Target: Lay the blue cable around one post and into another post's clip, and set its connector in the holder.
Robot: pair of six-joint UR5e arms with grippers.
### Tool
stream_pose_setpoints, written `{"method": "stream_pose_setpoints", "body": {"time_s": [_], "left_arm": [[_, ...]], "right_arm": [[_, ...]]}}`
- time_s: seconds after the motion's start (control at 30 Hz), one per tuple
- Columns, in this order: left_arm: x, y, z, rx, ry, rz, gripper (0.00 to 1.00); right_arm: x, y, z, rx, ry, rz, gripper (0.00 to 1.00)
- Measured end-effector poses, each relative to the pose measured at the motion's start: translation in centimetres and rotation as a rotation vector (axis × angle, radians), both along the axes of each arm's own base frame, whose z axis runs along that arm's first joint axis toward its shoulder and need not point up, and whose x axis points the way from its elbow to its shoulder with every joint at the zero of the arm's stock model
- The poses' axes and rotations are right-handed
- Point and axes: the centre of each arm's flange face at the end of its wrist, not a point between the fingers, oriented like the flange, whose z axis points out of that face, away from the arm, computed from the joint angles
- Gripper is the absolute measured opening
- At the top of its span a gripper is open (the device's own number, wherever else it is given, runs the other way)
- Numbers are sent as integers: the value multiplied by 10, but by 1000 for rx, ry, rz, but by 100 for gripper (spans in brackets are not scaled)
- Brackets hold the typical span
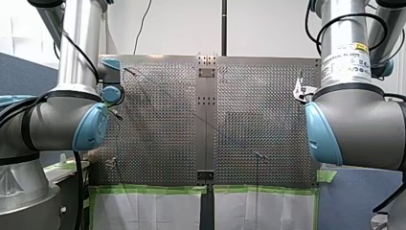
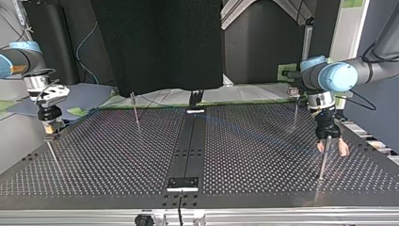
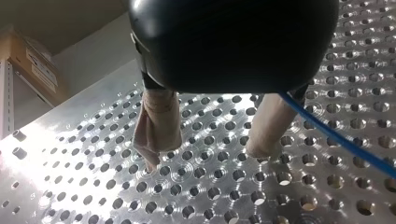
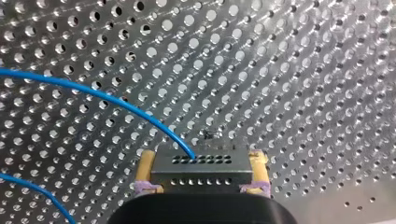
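Observation:
In the right wrist view my right gripper (image 4: 201, 179) has its yellow pads shut on a grey metal connector (image 4: 201, 165) with rows of small holes. The blue cable (image 4: 116, 105) leaves the connector's top and curves away over the perforated plate; a second stretch (image 4: 37, 191) passes beside the gripper. In the top view this gripper (image 2: 49, 128) hangs at the left edge. My left gripper (image 2: 332, 148) is at the top view's right, open, with beige pads, just above a thin post (image 2: 322, 165). In the left wrist view the blue cable (image 3: 336, 137) runs past one beige finger (image 3: 266, 133), and nothing sits between the fingers.
Two more thin posts (image 2: 135, 107) (image 2: 295, 110) stand toward the far side in the top view. A dark centre strip (image 2: 190, 141) with a small bracket (image 2: 183, 182) divides the perforated table. Both arm bodies (image 1: 62, 120) (image 1: 354, 124) fill the front view's sides.

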Motion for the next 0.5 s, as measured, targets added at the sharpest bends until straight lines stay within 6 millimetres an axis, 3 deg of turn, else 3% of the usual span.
{"method": "stream_pose_setpoints", "body": {"time_s": [0.5], "left_arm": [[0, 0, 0, 1, 2, 0, 100]], "right_arm": [[-11, -5, 7, 5, -12, -25, 0]]}}
